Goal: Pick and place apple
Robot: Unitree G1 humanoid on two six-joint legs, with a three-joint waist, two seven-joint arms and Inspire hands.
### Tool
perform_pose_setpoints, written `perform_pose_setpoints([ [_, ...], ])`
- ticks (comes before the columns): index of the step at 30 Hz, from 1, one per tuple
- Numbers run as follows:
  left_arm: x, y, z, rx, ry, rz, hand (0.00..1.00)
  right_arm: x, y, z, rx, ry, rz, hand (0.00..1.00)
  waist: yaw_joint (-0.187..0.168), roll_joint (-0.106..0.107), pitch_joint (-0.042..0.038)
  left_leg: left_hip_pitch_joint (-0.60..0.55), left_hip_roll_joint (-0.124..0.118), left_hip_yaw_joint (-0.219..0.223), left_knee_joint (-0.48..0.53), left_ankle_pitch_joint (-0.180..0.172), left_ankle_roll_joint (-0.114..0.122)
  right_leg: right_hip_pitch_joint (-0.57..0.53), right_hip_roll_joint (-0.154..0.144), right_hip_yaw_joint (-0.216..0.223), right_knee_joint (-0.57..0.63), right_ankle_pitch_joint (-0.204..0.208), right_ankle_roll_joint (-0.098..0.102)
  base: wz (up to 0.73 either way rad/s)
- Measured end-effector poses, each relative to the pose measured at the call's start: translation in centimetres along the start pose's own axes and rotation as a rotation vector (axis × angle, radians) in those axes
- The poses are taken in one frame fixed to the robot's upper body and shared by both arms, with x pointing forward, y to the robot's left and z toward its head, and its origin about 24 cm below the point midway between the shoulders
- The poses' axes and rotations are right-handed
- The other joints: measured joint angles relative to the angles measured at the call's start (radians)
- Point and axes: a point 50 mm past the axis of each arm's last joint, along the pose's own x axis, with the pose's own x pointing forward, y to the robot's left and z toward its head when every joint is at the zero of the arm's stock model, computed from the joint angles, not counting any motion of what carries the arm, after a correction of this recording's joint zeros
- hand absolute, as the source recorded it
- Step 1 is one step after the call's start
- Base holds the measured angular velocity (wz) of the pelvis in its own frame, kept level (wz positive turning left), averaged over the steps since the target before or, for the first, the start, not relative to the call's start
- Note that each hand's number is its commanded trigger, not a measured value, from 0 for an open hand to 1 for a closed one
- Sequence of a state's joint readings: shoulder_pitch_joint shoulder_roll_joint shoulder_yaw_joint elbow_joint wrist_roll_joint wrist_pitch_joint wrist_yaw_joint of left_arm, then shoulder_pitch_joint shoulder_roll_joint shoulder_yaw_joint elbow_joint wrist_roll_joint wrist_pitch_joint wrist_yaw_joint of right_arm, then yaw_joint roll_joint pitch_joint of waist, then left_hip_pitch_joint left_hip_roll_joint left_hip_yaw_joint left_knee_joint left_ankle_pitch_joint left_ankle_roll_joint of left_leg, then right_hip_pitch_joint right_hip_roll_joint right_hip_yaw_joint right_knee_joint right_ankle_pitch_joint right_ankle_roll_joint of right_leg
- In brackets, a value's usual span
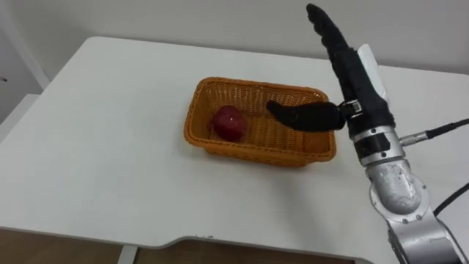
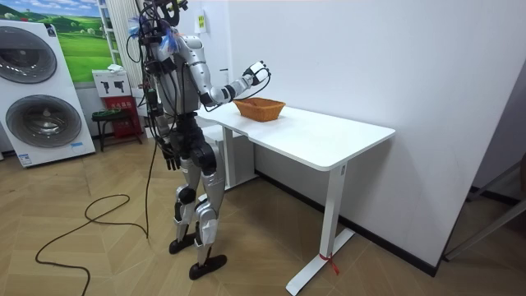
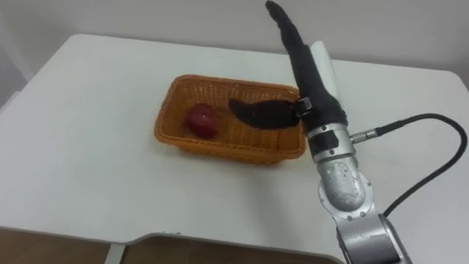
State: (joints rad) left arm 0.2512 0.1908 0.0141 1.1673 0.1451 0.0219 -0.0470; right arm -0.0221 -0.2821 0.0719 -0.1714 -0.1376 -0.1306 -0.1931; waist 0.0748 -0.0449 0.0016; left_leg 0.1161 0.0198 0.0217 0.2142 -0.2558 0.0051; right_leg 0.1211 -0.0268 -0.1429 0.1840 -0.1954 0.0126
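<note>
a room got up like a home's laundry corner, though it reads more as a test space; in the room view two front-loading washing machines (image 2: 45,123) stand at the far left, with a poster (image 2: 78,37) of green hills and blue sky on the wall behind them; near them are a small green stool (image 2: 115,115) and a white sign board (image 2: 109,82); the floor (image 2: 99,263) is wood laid in herringbone; the walls (image 2: 370,57) are plain white; a white desk (image 2: 329,140) on a metal frame carries a wicker basket (image 2: 260,108), and the humanoid robot stands at its end.
</note>
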Motion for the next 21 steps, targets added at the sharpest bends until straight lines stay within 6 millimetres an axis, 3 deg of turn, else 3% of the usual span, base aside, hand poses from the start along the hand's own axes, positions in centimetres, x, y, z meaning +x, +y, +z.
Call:
perform_pose_setpoints([
  [6,-0.3,0.4,-1.3,-0.08,0.026,0.03,0.0,-0.3,-5.7,-2.1,-0.059,0.071,-0.348,0.0,-0.042,-0.016,-0.0025,0.008,0.0,0.003,0.0,0.0,0.0,0.001,0.0,0.002,0.001,0.0,0.0,-0.01],
  [8,-0.4,0.7,-1.9,-0.117,0.039,0.054,0.0,-1.0,-8.5,-3.2,-0.077,0.123,-0.511,0.0,-0.061,-0.019,-0.0032,0.007,0.0,0.006,-0.001,0.0,0.0,-0.002,0.0,0.004,0.001,0.0,0.0,-0.06],
  [12,-0.5,1.0,-2.3,-0.126,0.049,0.082,0.0,-2.6,-11.7,-5.0,-0.087,0.212,-0.741,0.0,-0.1,-0.017,-0.004,0.002,0.0,0.007,0.001,0.0,0.0,-0.001,0.0,0.003,0.001,0.0,0.0,0.0],
  [14,-0.5,1.2,-2.3,-0.143,0.047,0.102,0.0,-4.9,-13.7,-6.6,-0.13,0.306,-0.889,0.0,-0.11,-0.015,-0.0051,0.001,0.001,0.01,0.001,0.0,0.0,-0.006,0.001,0.006,0.004,0.0,0.0,-0.05],
  [18,-0.7,1.4,-2.8,-0.163,0.061,0.128,0.0,-7.6,-15.8,-8.4,-0.114,0.422,-1.091,0.0,-0.13,-0.014,-0.007,0.001,0.002,0.029,-0.004,0.001,0.001,-0.019,0.001,0.02,0.009,0.0,0.0,-0.15],
  [21,-0.7,2.2,-2.2,-0.203,0.033,0.161,0.0,-11.1,-17.2,-10.1,-0.115,0.561,-1.247,0.0,-0.136,-0.017,-0.0083,0.001,0.002,0.035,-0.01,0.001,0.002,-0.028,0.003,0.03,0.006,0.0,0.0,-0.06],
])
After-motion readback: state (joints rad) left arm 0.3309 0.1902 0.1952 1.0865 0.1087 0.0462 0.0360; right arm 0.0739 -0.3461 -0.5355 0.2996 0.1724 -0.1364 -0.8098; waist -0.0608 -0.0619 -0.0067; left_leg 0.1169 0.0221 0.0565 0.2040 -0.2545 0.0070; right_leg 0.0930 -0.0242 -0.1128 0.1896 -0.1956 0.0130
